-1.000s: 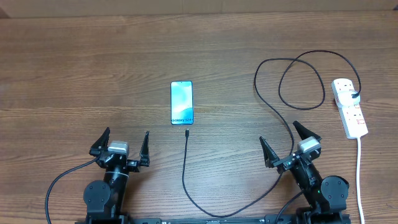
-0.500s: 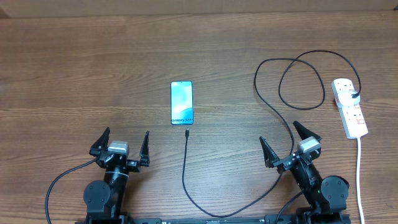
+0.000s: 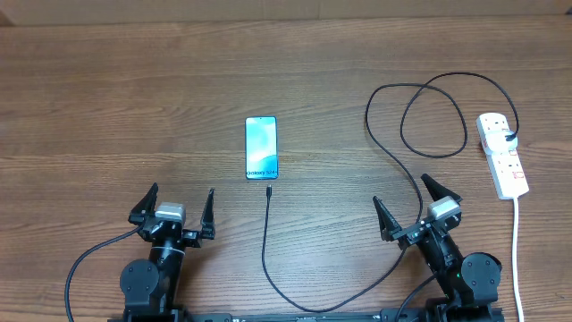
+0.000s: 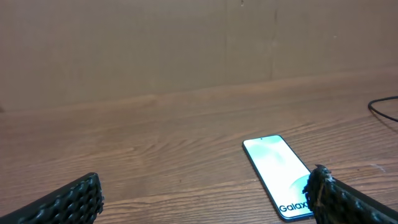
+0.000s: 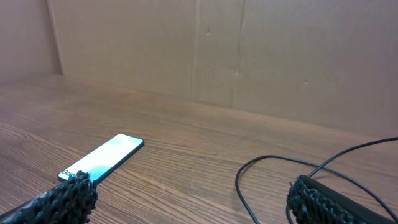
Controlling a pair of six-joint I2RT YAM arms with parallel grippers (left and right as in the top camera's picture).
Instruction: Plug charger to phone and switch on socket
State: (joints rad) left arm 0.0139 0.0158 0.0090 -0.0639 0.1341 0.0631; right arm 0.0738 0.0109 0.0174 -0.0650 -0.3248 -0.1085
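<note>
My left gripper (image 3: pixel 181 190) and right gripper (image 3: pixel 399 188) both gape wide, holding nothing. The phone (image 3: pixel 261 148), a slim glossy slab lit teal, lies flat ahead of my left gripper. The charger (image 3: pixel 265 234), a thin black cable, ends just short of the phone's near edge. The socket (image 3: pixel 502 155), a long white strip, lies far to the phone's right.

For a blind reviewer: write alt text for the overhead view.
A lit phone lies on the wooden table; the charger stops just short of its near end, not plugged in. Its black cable loops right to the white socket; the left gripper and right gripper stand open at the near edge, holding nothing.
</note>
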